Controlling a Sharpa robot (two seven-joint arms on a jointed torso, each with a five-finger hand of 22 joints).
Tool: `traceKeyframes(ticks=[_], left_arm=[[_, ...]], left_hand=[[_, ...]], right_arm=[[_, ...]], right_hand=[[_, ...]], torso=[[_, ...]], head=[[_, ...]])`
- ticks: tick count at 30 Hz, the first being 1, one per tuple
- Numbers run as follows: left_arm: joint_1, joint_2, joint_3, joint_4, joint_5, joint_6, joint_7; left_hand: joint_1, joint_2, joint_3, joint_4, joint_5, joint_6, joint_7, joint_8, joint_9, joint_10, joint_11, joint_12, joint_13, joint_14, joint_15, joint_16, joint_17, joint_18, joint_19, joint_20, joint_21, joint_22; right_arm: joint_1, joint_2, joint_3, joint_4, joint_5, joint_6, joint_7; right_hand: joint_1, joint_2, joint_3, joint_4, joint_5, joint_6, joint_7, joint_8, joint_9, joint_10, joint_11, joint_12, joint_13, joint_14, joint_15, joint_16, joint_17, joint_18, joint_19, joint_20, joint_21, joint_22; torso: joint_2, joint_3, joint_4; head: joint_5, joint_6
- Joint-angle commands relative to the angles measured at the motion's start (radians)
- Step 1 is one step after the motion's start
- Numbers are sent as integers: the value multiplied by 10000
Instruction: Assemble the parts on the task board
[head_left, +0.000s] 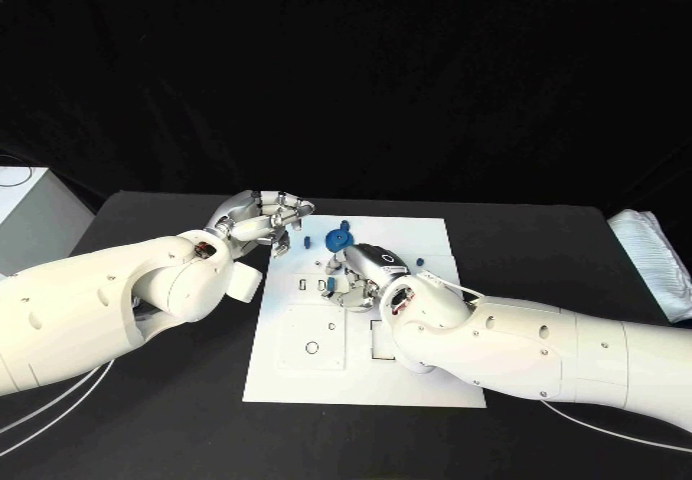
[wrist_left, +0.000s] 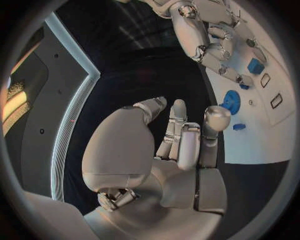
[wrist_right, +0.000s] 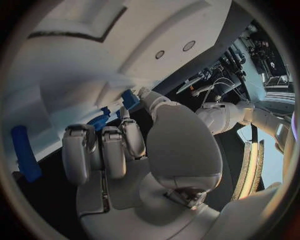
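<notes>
Task board: the white task board (head_left: 310, 370) lies flat in the middle of the black worktop (head_left: 548, 230), its long side running from near to far.
Round part: a blue round part (head_left: 338, 239) with a toothed rim sits on the far end of the board, just left of the right hand; the left wrist view shows it too (wrist_left: 230, 101).
Small parts: a small blue part (head_left: 420, 262) lies on the board just right of the right hand; another blue part (head_left: 309, 243) lies near the board's far left edge.
Left hand: the left hand (head_left: 263, 222) hangs over the worktop at the board's far left corner, beside the board. Its fingers (wrist_left: 179, 131) are loosely curled and apart, holding nothing.
Right hand: the right hand (head_left: 368, 272) is over the far half of the board, palm down. Its fingers (wrist_right: 103, 150) lie curled side by side, with a blue piece (wrist_right: 100, 120) at their tips; whether they pinch it I cannot tell.
Right edge: a white crinkled bag (head_left: 652, 260) lies at the worktop's right edge, well apart from the board.
</notes>
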Motion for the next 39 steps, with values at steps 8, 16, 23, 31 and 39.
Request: traceKeyframes(ticks=[8,16,23,31,39], left_arm=[[6,39,4,-115,-793,-25,-677],[31,197,7,-578,-2906,1388,-3183],[370,555,5,-1047,-4697,2654,-5147],[824,1363,-67,-1701,-6524,3666,-6564],[1169,2158,-341,-2145,-7753,4316,-7348]], left_hand=[[-175,-83,6,105,-11,-52,-7,115,-21,186,-23,378,88,610,-28,321,1568,-223,540,1,581,894],[-948,-287,243,665,195,386,-345,926,546,334,-296,634,135,689,-259,354,1677,-260,649,-190,804,1159],[-1416,-437,87,1017,121,357,-436,1400,1042,533,-350,901,363,672,-310,315,1626,-256,624,-242,810,1140],[-1563,-424,-129,1300,84,296,-586,1986,1745,711,-480,1143,653,621,-431,229,1506,-251,598,-354,768,1081],[-1954,-373,-459,1602,94,138,-570,2100,2047,688,-463,1197,696,604,-424,195,1469,-258,613,-357,764,1088]], right_arm=[[48,-604,21,802,393,-835,1066],[656,-1594,89,1565,1908,12,2649],[1312,-2820,102,2237,2706,737,2846],[1681,-3999,101,2550,3535,744,2736],[1806,-4343,102,2300,4148,553,2836]], right_hand=[[523,146,-1350,440,132,-42,10,-43,-93,-50,-15,37,847,1028,76,23,2560,-81,587,98,-40,1660],[1120,390,-1222,380,540,-18,19,-42,-138,-37,-16,89,866,1025,71,16,2549,-72,571,92,-76,1639],[1159,372,-1206,364,562,15,15,-24,-135,-45,-19,85,859,1020,73,7,2531,-69,563,94,-90,1628],[1206,392,-1162,357,596,55,12,-2,-133,-51,-22,79,851,1004,71,-23,2474,-64,553,95,-108,1614],[1196,394,-1158,370,611,67,13,4,-133,-46,-22,85,854,1001,71,-28,2465,-63,551,94,-113,1610]], torso=[[-22,12,-5],[-166,47,-85],[-309,107,-205],[-470,174,-243],[-523,239,-207]], head=[[34,21],[108,-21],[236,-171],[354,-269],[413,-366]])
